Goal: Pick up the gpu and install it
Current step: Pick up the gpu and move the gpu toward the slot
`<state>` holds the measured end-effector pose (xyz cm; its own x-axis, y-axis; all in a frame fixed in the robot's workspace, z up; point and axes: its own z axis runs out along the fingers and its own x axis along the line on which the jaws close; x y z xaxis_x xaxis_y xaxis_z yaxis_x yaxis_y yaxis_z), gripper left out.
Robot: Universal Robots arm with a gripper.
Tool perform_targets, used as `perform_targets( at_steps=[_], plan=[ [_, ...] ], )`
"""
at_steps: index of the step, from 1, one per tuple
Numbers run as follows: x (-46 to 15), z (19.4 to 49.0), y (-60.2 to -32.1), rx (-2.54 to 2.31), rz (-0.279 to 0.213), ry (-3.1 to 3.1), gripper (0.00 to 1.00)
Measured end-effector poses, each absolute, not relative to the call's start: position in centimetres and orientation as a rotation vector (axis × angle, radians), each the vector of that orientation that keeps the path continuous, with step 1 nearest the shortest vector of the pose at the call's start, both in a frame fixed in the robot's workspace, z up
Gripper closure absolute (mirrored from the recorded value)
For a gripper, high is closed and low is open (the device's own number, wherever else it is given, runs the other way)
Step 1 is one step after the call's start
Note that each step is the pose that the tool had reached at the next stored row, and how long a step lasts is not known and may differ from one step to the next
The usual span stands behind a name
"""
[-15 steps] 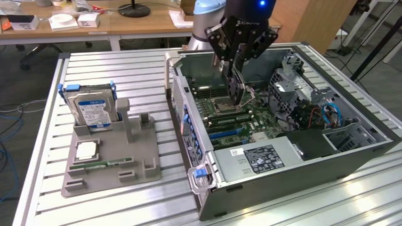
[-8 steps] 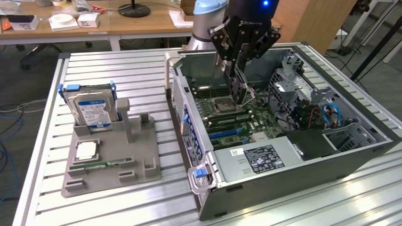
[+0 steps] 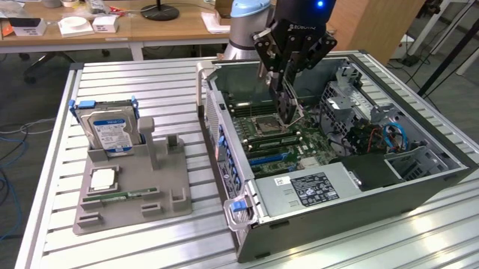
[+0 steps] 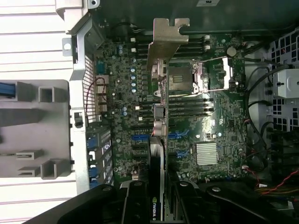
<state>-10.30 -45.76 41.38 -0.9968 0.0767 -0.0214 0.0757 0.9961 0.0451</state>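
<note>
White lettering on my gripper (image 3: 288, 117) reads ROBOTIQ. The gpu (image 4: 157, 177) I hold carries an NVIDIA logo on its black face, at its held end.

Your gpu (image 4: 158, 186) shows a black, slightly glossy edge, and its bracket (image 4: 169, 39) is bare silvery metal with a dull sheen. Your gripper (image 3: 283, 80) looks matt black. You have a case (image 3: 329, 218) of grey sheet metal, a table (image 3: 134, 78) of pale ribbed metal that catches the light, a holder (image 3: 142, 190) of matt grey plastic, and a drive (image 3: 111, 131) with a shiny metal face under a paper label. The heatsink (image 4: 206, 154) is finned bare metal.
</note>
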Motion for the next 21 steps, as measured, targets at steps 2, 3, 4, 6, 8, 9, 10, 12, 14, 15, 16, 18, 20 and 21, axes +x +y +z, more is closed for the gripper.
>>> perform_targets(
  at_steps=[2, 3, 4, 6, 8, 9, 10, 12, 14, 15, 16, 18, 20, 21],
  plan=[
    [-10.2, 41.4, -45.8, 0.119, 0.069, 3.115, 0.74],
    [-10.1, 41.4, -45.8, 0.119, 0.069, 3.115, 0.74],
    [-10.1, 41.4, -45.8, 0.119, 0.069, 3.115, 0.74],
    [-10.0, 41.4, -45.8, 0.119, 0.069, 3.116, 0.74],
    [-9.9, 41.4, -45.8, 0.119, 0.069, 3.115, 0.74],
    [-9.8, 41.4, -45.8, 0.119, 0.069, 3.116, 0.74],
    [-9.8, 41.4, -45.8, 0.119, 0.069, 3.115, 0.74],
    [-9.7, 41.4, -45.8, 0.119, 0.069, 3.115, 0.74],
    [-9.6, 41.4, -45.8, 0.119, 0.069, 3.115, 0.74],
    [-9.5, 41.4, -45.8, 0.119, 0.069, 3.115, 0.74],
    [-9.5, 41.4, -45.8, 0.119, 0.069, 3.115, 0.74],
    [-9.4, 41.4, -45.8, 0.119, 0.069, 3.116, 0.74],
    [-9.3, 41.4, -45.8, 0.119, 0.069, 3.115, 0.74],
    [-9.2, 41.4, -45.8, 0.119, 0.069, 3.116, 0.74]
  ],
)
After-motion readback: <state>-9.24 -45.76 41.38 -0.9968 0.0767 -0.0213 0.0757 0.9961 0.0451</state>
